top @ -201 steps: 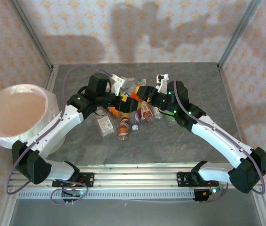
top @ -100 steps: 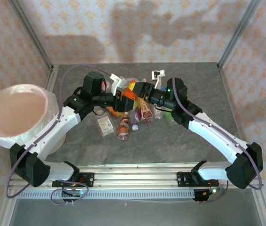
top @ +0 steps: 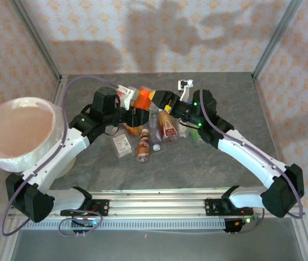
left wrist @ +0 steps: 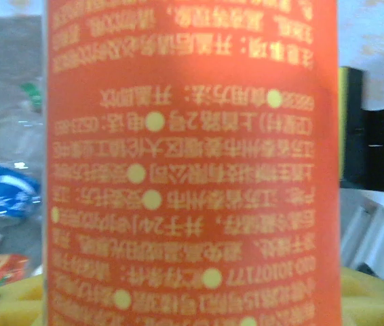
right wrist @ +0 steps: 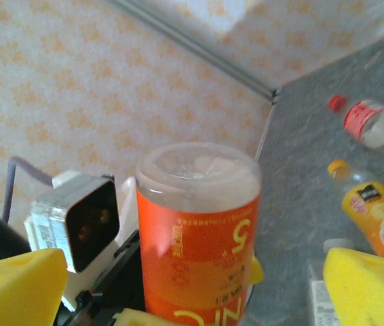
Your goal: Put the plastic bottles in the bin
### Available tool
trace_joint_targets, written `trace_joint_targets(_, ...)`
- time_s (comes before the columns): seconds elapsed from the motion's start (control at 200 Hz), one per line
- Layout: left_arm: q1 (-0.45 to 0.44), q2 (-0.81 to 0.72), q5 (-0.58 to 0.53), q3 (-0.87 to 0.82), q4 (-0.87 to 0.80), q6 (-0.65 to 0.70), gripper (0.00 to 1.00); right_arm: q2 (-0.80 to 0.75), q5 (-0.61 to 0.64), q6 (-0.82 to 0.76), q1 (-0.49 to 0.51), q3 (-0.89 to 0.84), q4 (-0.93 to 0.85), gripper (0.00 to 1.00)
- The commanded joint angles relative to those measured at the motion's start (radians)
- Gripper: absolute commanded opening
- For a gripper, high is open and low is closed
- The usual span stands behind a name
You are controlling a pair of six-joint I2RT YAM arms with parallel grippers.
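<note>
So your left gripper is clamping an orange bottle, right gripper gaping; the bin is showing none; other bottles are waiting.

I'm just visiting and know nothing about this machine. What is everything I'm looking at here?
held bottle: one, orange label, lifted between the two grippers.
loose bottles: several, count unclear; red, orange and green labels; heaped mid-table.
bin: one, white bag, pinkish inside, at the left.
table: one, grey.
walls: cream with orange pattern, behind and at the sides.
left gripper: yellow pads, shut on the held bottle.
right gripper: yellow pads, open either side of it.
</note>
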Motion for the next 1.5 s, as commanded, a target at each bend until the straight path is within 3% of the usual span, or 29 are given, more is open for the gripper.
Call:
trace_joint_targets(0.0,0.003,-0.047,-0.294,-0.006,-0.062,-0.014,0.49,-0.069,0.176,-0.074,0.002,0.006,-0.027,0.99)
trace_joint_targets(0.12,0.005,-0.076,-0.495,0.015,-0.145,-0.047,0.47,-0.140,0.322,-0.184,0.002,-0.011,-0.154,0.99)
trace_joint_targets(0.34,0.005,-0.155,-0.699,0.083,-0.268,-0.071,0.47,-0.224,0.506,-0.310,0.002,-0.087,-0.247,0.99)
trace_joint_targets(0.495,0.014,-0.171,-0.769,0.242,-0.389,-0.028,0.47,-0.227,0.555,-0.315,0.001,-0.108,-0.258,0.99)
trace_joint_targets(0.766,0.037,-0.157,-1.336,0.403,-0.490,0.111,0.45,-0.203,0.555,-0.358,0.000,-0.104,-0.215,0.99)
trace_joint_targets(0.841,0.088,-0.156,-1.448,0.399,-0.469,0.140,0.45,-0.193,0.545,-0.369,-0.002,-0.101,-0.203,0.99)
trace_joint_targets(0.966,0.312,-0.169,-1.287,0.391,-0.483,0.093,0.44,-0.179,0.519,-0.373,-0.008,-0.090,-0.210,0.99)
trace_joint_targets(1.066,0.467,-0.161,-1.229,0.370,-0.506,0.058,0.44,-0.176,0.513,-0.368,-0.010,-0.085,-0.227,0.99)
trace_joint_targets(1.161,0.624,-0.140,-1.071,0.354,-0.523,0.013,0.44,-0.178,0.515,-0.346,-0.010,-0.093,-0.227,0.99)
trace_joint_targets(1.331,0.817,-0.075,-0.937,0.322,-0.565,-0.068,0.44,-0.183,0.512,-0.309,-0.013,-0.109,-0.228,0.99)
trace_joint_targets(1.411,0.910,-0.053,-0.802,0.294,-0.571,-0.116,0.42,-0.182,0.523,-0.293,-0.013,-0.113,-0.233,0.99)
trace_joint_targets(1.491,0.951,-0.036,-0.742,0.263,-0.560,-0.159,0.42,-0.180,0.535,-0.274,-0.014,-0.119,-0.236,0.99)
